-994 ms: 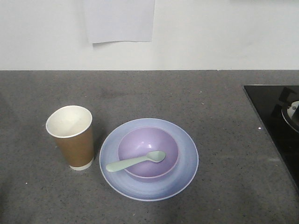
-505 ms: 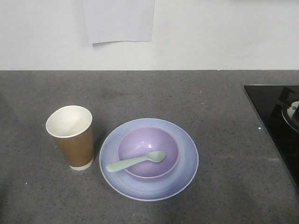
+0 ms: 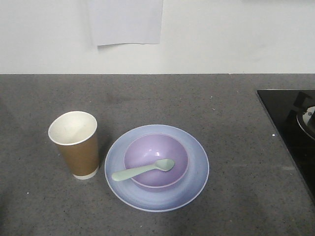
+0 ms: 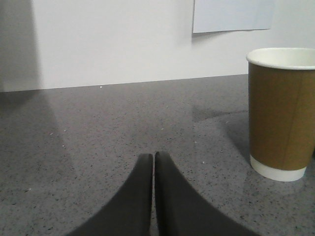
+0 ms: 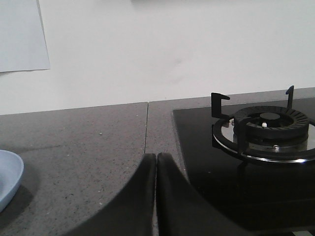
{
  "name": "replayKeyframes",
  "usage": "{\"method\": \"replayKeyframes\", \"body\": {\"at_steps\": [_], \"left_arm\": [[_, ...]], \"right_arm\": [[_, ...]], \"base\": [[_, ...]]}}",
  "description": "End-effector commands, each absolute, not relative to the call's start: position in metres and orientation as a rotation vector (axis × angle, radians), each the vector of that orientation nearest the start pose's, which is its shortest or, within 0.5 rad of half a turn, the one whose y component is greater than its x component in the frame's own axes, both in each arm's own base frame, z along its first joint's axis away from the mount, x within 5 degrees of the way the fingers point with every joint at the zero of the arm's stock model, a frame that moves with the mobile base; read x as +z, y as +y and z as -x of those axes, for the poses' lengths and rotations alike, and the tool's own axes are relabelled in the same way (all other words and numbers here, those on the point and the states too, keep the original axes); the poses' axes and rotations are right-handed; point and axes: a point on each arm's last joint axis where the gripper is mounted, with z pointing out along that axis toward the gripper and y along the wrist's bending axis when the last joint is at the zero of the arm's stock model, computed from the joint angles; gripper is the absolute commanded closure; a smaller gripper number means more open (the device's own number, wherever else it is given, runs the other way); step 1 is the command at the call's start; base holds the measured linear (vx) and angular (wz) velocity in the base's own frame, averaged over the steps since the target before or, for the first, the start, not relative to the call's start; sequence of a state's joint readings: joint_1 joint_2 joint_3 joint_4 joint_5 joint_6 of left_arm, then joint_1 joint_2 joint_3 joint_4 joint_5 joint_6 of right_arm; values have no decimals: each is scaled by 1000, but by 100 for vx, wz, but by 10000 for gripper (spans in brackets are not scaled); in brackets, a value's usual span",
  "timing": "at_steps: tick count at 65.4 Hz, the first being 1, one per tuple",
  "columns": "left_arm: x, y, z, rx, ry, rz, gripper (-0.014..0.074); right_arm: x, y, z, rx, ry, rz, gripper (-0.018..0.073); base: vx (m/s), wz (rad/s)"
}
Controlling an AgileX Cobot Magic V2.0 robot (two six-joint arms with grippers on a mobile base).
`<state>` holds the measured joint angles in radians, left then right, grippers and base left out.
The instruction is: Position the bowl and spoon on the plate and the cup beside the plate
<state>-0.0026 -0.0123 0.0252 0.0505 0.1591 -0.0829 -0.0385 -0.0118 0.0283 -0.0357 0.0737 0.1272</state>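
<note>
— Grey speckled stone surface (image 3: 236, 128) below a white wall: what sits on it?

— A round pale bluish-lavender plate (image 3: 197, 172) carries a small lavender-purple bowl (image 3: 162, 147), with a pale mint plastic spoon (image 3: 142, 170) lying across the bowl. A brown paper cup (image 3: 76, 145) stands upright just left of the plate.

— Anything changed?

— Nothing has moved since the earlier frames.

— The pincers?

— Left pincer (image 4: 153, 162) and right pincer (image 5: 156, 162) are both closed, empty.

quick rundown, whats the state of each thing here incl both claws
cup: upright, looks empty, beside the plate
plate: flat on the counter, carrying the bowl
bowl: upright on the plate
spoon: lying in the bowl, handle out over the rim
left claw: shut, holding nothing
right claw: shut, holding nothing
stove burner: no flame visible
</note>
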Motion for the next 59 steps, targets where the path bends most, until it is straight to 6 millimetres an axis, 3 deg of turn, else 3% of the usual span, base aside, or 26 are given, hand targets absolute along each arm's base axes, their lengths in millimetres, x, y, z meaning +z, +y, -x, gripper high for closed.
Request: {"method": "replayKeyframes", "body": {"at_steps": [1,59], "left_arm": [[188,0,-57,-32,1601,40,603],[188,0,-57,-32,1601,40,603]], "right_arm": [[205,-2,-56,42,1483,-90,565],[205,-2,-56,41,1485,-89,565]], "base": [[0,0],[0,0]]}}
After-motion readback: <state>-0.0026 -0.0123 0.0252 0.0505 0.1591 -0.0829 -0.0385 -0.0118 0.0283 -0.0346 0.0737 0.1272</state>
